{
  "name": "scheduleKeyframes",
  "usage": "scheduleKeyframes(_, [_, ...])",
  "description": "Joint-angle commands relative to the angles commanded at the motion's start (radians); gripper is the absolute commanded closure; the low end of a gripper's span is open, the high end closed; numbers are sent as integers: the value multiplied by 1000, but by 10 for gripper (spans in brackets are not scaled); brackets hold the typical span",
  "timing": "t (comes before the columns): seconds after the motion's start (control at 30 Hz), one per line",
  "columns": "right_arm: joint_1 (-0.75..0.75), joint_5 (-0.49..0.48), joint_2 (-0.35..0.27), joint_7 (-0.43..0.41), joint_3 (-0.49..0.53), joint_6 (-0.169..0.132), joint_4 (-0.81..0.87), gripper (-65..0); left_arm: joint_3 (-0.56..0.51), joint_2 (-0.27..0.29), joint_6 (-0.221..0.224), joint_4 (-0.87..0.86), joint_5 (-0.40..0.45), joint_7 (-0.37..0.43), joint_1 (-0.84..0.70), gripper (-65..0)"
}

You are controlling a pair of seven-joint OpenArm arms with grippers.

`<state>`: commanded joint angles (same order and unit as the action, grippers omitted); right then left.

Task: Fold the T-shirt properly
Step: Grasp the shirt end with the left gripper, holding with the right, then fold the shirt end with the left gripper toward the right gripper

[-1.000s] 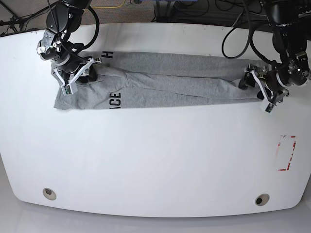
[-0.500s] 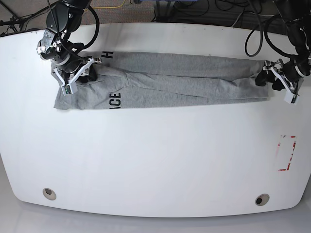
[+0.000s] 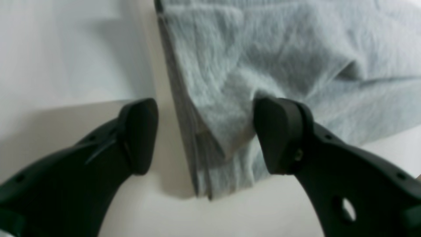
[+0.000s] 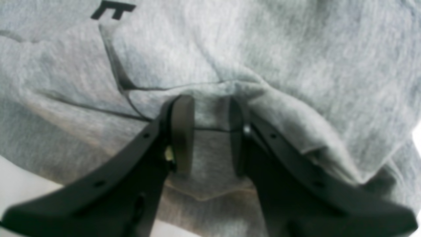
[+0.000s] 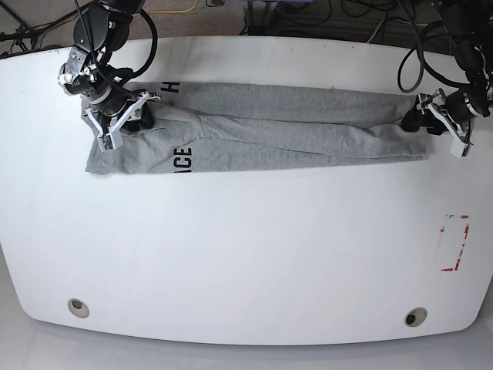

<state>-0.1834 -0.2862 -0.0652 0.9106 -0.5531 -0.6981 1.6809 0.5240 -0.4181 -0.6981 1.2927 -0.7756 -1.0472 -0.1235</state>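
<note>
Right gripper (image 4: 206,135): I see its two black fingers (image 4: 179,131) partly open with grey cloth lying unpinched beneath and between them, so it is not clamped on the T-shirt (image 5: 254,127). In the right wrist view a dark printed letter (image 4: 113,10) sits on the fabric above the fingers, and folds run off to both sides of the gap.

Left gripper (image 3: 205,135): jaws spread wide. One finger (image 3: 139,131) sits over bare table beside the T-shirt's stacked edge; the other finger (image 3: 279,131) rests on or just above the cloth, I cannot tell which. The layered hem end lies between the two fingers, not squeezed.

In the base view I read the T-shirt as a long, narrow, wrinkled grey band lying flat across the far part of the white table (image 5: 246,254), running from the right gripper (image 5: 119,116) to the left gripper (image 5: 431,119). Dark block lettering (image 5: 182,159) shows on the shirt near the right gripper's end. A red-and-white marking (image 5: 454,243) lies on the table well apart from the T-shirt, on the near side of the left gripper's end.
</note>
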Motion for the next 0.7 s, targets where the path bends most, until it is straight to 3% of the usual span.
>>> scheduleKeyframes(0.2, [0,-2,0,0,0,0,0,-182,-49,26,0,3,-2,0,0,-443])
scheduleKeyframes(0.27, [0,-2,0,0,0,0,0,-182,-63,26,0,3,-2,0,0,-381])
scheduleKeyframes(0.4, [0,-2,0,0,0,0,0,-182,-97,34,0,-2,3,0,0,-125])
scheduleKeyframes(0.47, [0,-2,0,0,0,0,0,-182,-109,40,0,2,5,0,0,-47])
scheduleKeyframes(0.7, [0,-2,2,0,0,0,0,-182,-104,41,0,94,5,0,-8,-28])
